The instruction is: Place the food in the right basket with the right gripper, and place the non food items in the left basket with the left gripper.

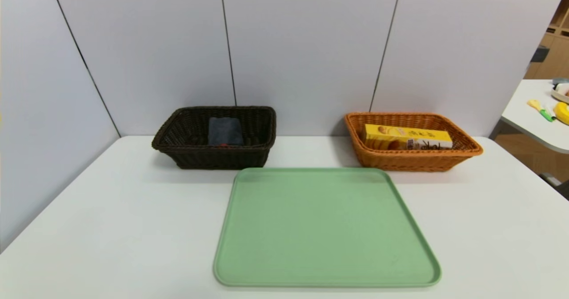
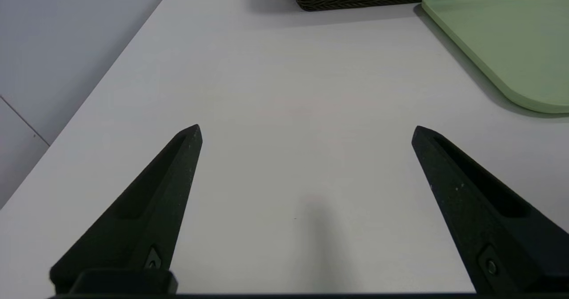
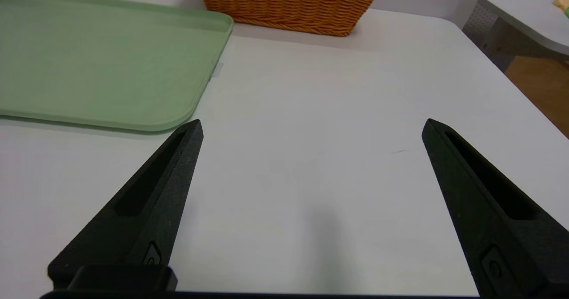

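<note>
The yellow carton lies in the orange basket; the grey-blue cloth lies in the dark basket. The carton looks light and stiff: grip across its narrow sides; the cloth is soft: pinch a fold. Left claw and right claw hang wide open and empty over the surface.

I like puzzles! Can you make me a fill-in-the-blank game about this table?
1. The yellow carton lies in the ____ basket.
2. The folded cloth lies in the dark ____ basket.
3. The tray is ____ in colour.
4. Both the left gripper and right gripper are ____.

Missing words: orange; brown; green; open
</note>
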`<state>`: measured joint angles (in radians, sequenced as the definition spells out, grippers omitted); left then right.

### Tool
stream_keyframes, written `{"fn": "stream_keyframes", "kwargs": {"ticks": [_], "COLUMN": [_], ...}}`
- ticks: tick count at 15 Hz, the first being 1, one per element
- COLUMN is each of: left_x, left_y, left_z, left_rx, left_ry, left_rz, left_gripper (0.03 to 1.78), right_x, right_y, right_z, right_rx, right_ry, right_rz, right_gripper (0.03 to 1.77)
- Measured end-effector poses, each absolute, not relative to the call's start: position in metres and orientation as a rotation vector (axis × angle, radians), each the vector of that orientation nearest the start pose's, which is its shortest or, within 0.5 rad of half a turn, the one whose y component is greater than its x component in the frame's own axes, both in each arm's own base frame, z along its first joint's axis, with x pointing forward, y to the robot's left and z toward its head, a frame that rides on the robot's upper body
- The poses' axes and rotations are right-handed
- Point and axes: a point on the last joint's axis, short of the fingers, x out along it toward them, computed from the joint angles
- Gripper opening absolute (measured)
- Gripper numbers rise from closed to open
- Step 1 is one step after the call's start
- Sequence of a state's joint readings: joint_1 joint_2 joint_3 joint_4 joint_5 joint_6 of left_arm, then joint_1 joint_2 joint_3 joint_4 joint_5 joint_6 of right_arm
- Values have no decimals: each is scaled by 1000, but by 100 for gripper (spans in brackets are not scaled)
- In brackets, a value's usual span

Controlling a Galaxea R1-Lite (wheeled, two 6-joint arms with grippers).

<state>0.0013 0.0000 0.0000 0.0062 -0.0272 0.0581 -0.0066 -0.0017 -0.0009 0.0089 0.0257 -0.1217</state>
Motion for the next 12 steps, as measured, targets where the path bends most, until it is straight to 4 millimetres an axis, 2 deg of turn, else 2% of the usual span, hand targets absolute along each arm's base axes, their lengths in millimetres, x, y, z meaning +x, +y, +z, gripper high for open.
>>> {"fn": "stream_keyframes", "kwargs": {"ticks": [3, 12], "left_x": [-23, -23], "left_y": [-1, -1], "left_z": [75, 75], "left_rx": [59, 58], "left_ry": [5, 5], "left_rz": [-26, -26], "left_gripper": [169, 169], "right_x": [-23, -23], "right_y": [1, 0], "right_z": [75, 75], "right_rx": [-73, -71], "right_ry": [3, 3], "right_rz": [13, 10], "right_gripper": [170, 170]}}
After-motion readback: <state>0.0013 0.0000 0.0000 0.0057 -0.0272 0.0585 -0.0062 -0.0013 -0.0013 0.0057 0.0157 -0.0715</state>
